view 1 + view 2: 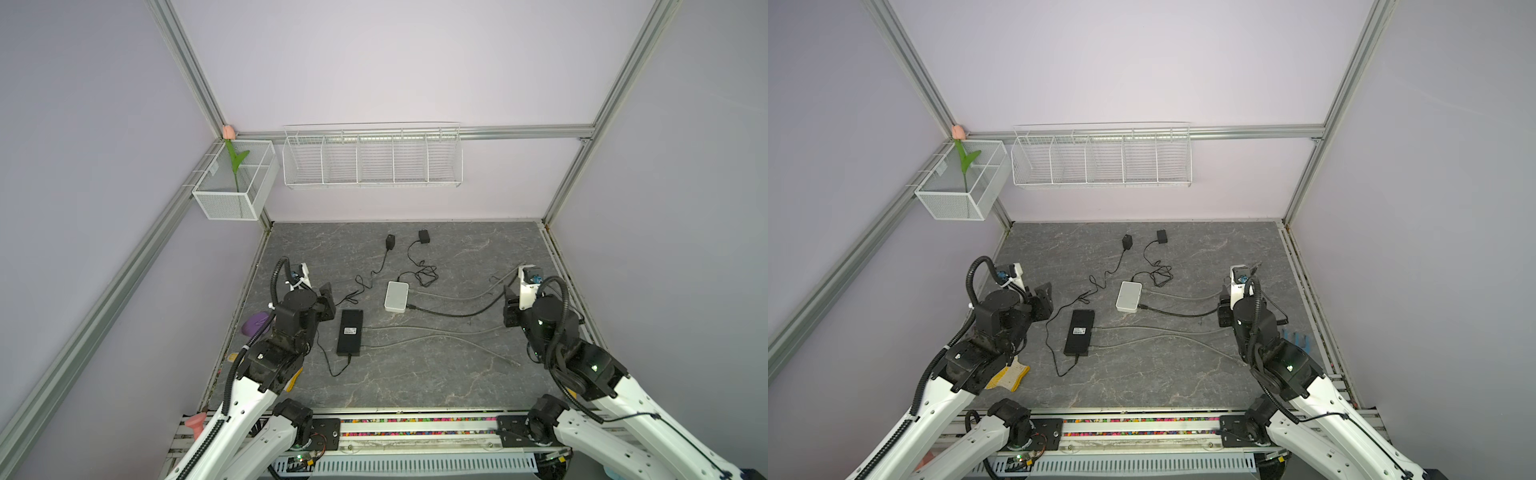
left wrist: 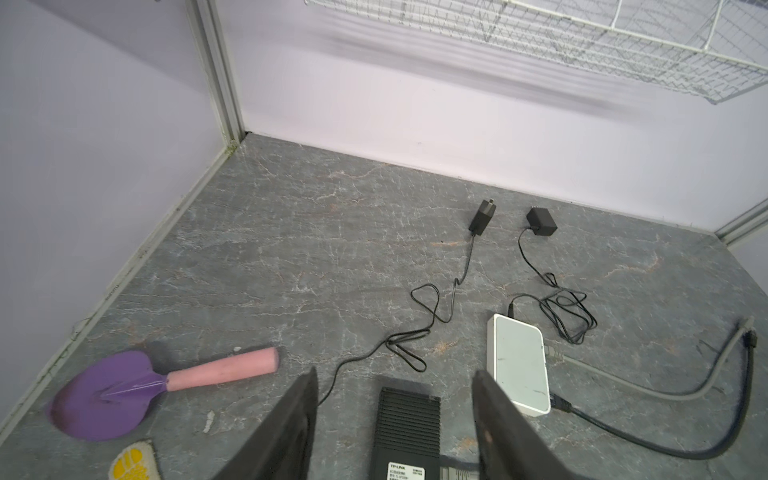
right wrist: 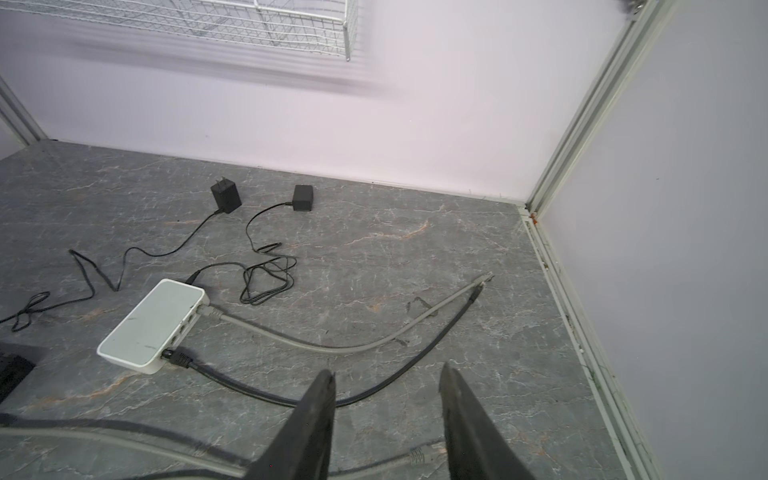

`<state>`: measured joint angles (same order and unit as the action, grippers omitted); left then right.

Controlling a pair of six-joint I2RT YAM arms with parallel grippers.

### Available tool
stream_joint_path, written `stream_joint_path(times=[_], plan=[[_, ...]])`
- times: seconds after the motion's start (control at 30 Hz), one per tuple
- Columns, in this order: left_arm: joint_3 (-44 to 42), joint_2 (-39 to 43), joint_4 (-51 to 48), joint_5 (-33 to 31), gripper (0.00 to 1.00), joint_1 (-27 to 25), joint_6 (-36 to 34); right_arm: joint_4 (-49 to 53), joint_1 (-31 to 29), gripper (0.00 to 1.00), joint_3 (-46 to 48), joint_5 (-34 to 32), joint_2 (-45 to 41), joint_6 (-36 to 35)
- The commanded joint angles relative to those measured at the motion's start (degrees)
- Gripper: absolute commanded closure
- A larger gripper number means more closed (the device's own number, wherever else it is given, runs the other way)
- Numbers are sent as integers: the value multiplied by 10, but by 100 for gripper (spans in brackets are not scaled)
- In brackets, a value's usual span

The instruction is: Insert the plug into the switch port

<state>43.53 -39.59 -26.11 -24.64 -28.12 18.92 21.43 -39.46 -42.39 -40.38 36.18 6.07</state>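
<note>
Both arms hold well above the table, wrists tilted only slightly down. Left gripper (image 2: pixel 395 376), by the black TP-Link switch (image 2: pixel 409 419), and right gripper (image 3: pixel 388 372), over a black cable (image 3: pixel 415 362), gape empty.

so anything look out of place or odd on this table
Yes: a purple trowel and a yellow knit item lie on the table's left side, odd next to the white switch and black switch. Nothing looks spilled or broken.

Top views: high, over front edge of table (image 1: pixel 457 374), facing back wall (image 1: pixel 374 62), whole scene. Wrist cams: lower, close, facing back edge; both share white switch (image 2: pixel 517 361).
</note>
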Motion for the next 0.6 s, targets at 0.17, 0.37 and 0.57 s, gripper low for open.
stream_joint_path(times=[0.17,0.37,0.57], plan=[[-37,25,2,-117,41,3,-36,25,3,55,52,-90,-79,-26],[-79,12,30,-142,41,3,-41,31,4,53,101,-103,-101,-11],[-125,8,58,-176,40,3,-45,26,3,47,148,-109,-101,25]])
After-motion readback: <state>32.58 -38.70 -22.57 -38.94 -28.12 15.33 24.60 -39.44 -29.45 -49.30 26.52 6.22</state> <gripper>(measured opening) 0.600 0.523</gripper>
